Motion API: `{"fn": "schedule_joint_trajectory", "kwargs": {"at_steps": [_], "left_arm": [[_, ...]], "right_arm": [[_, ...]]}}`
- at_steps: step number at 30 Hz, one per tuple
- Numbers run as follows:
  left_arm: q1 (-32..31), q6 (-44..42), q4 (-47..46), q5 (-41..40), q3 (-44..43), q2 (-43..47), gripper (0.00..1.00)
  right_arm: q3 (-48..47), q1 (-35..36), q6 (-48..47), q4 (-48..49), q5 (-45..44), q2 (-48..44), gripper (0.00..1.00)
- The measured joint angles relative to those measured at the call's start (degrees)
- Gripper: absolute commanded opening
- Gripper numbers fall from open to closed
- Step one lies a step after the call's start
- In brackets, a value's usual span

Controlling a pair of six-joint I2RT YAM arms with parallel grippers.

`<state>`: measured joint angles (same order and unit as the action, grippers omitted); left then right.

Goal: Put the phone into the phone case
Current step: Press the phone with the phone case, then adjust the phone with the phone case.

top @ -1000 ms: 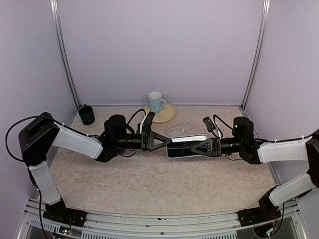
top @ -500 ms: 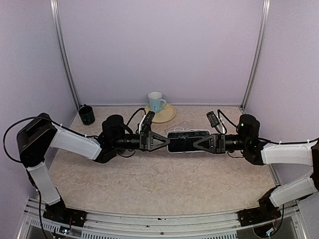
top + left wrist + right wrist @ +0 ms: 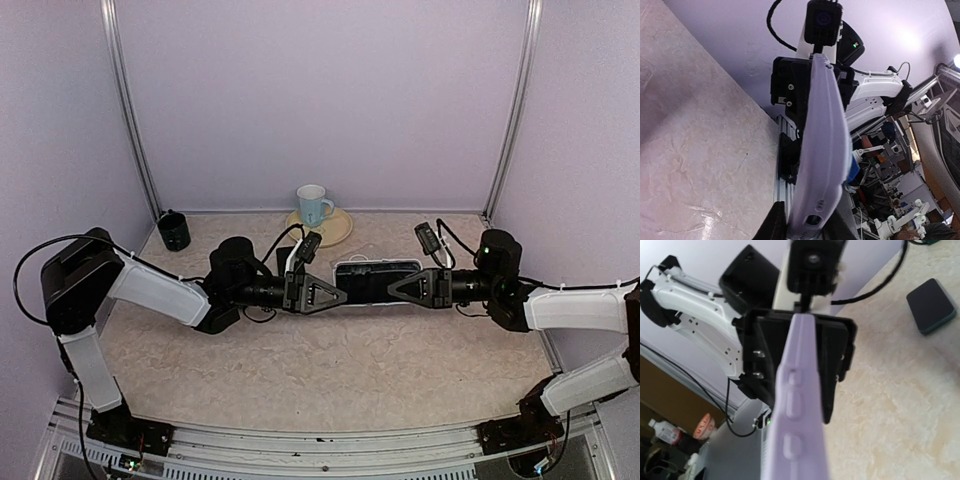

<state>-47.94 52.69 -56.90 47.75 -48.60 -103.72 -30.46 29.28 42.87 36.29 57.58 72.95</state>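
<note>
At phone case [image 3: 822, 150], arms [image 3: 160, 290] [image 3: 570, 305] level, opposed

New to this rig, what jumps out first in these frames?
Mid-table, the left gripper and right gripper meet nose to nose, each shut on one end of a pale lavender phone case with a dark face showing inside its rim. Behind them a light blue mug stands on a round yellow plate; a dark cup sits back left.
</note>
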Motion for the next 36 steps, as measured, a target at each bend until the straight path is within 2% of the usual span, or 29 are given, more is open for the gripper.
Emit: {"fn": "schedule_joint_trajectory", "kwargs": {"at_steps": [3,11,13,15,18,21,25,29,33,36], "left_arm": [[0.24,-0.33,0.00,0.04,0.00,-0.52,0.00],[1.01,-0.72,0.94,-0.87,-0.22,-1.25,0.00],[1.03,-0.87,1.27,-1.20,-0.37,-1.29,0.22],[1.03,-1.07,1.42,-1.55,-0.44,-1.29,0.38],[1.20,-0.17,3.06,-3.28,-0.76,-1.27,0.52],[1.36,-3.04,7.39,-6.75,-1.53,-0.85,0.64],[1.09,-10.99,19.28,-15.15,-2.93,2.91,0.78],[-1.03,-20.63,29.53,-26.08,-5.46,8.09,0.98],[-5.81,-31.21,35.87,-37.77,-8.28,11.37,0.99],[-10.10,-39.01,37.29,-45.97,-8.68,11.61,0.99]], "right_arm": [[-0.15,0.02,-0.92,-1.40,-0.66,-0.04,0.00],[-2.12,0.35,-5.42,-9.44,-4.24,-0.98,0.00],[-2.43,0.44,-6.27,-10.73,-4.94,-1.42,0.00],[-2.51,0.63,-6.99,-11.28,-5.73,-1.88,0.00],[-2.60,0.85,-7.30,-12.31,-8.50,-2.19,0.00],[-2.86,0.85,-6.16,-14.64,-11.61,-2.19,0.00],[-5.29,0.85,-3.30,-18.53,-14.19,-1.57,0.00],[-7.89,0.85,0.39,-20.65,-15.19,-0.59,0.00],[-8.59,0.85,3.65,-22.10,-15.76,0.37,0.00],[-8.74,0.85,5.35,-23.76,-16.52,1.01,0.00]]}}
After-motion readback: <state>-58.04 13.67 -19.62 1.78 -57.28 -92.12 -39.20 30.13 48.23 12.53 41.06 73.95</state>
